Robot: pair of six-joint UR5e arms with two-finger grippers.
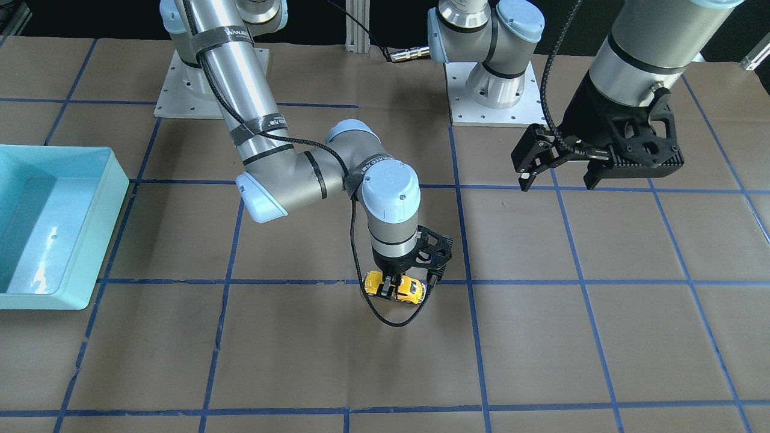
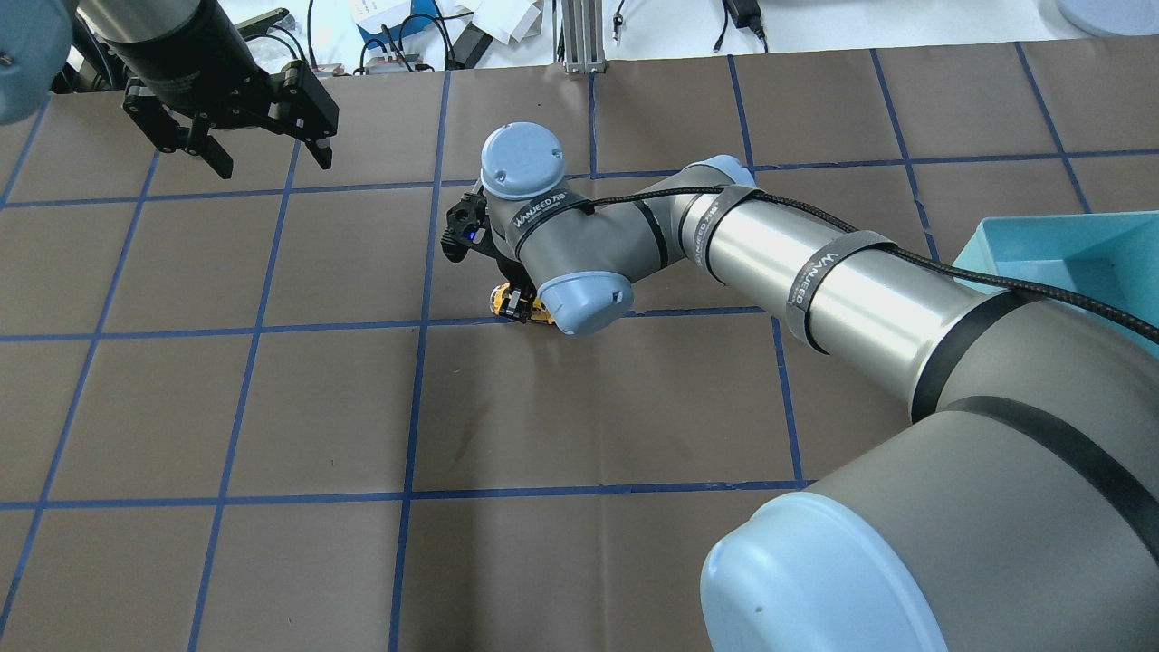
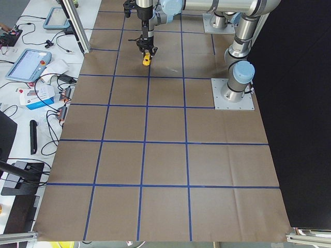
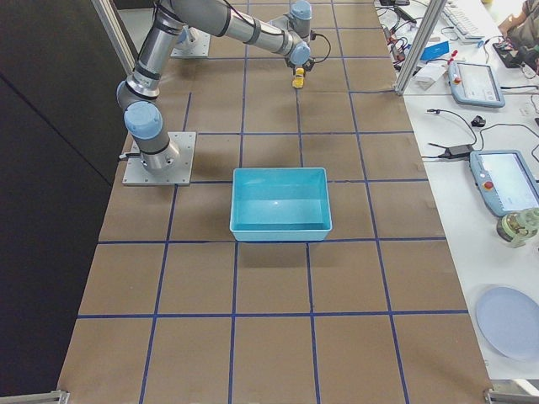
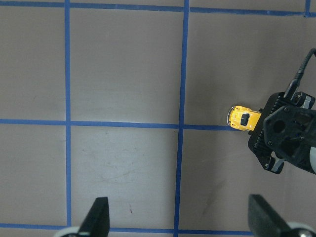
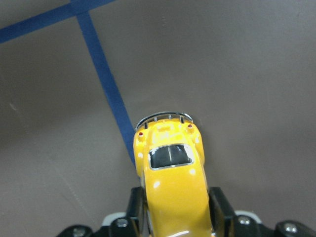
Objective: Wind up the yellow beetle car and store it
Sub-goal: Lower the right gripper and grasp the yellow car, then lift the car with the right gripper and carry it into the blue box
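The yellow beetle car [image 1: 395,287] sits on the brown paper at a blue tape line near the table's middle. My right gripper [image 1: 393,288] points straight down and is shut on the car's sides. The right wrist view shows the car [image 6: 172,177] between the two black fingers [image 6: 221,207], its silver bumper pointing away. The car also shows in the overhead view [image 2: 516,303], the left wrist view [image 5: 243,118] and both side views [image 3: 147,60] [image 4: 298,81]. My left gripper [image 1: 558,171] hangs open and empty high above the table, well away from the car.
A light blue bin [image 1: 54,222] stands on the robot's right side of the table, also seen in the right side view [image 4: 280,200]. Blue tape lines grid the brown paper. Both arm bases [image 1: 490,90] stand at the back edge. Cables and teach pendants lie beyond the table's far side.
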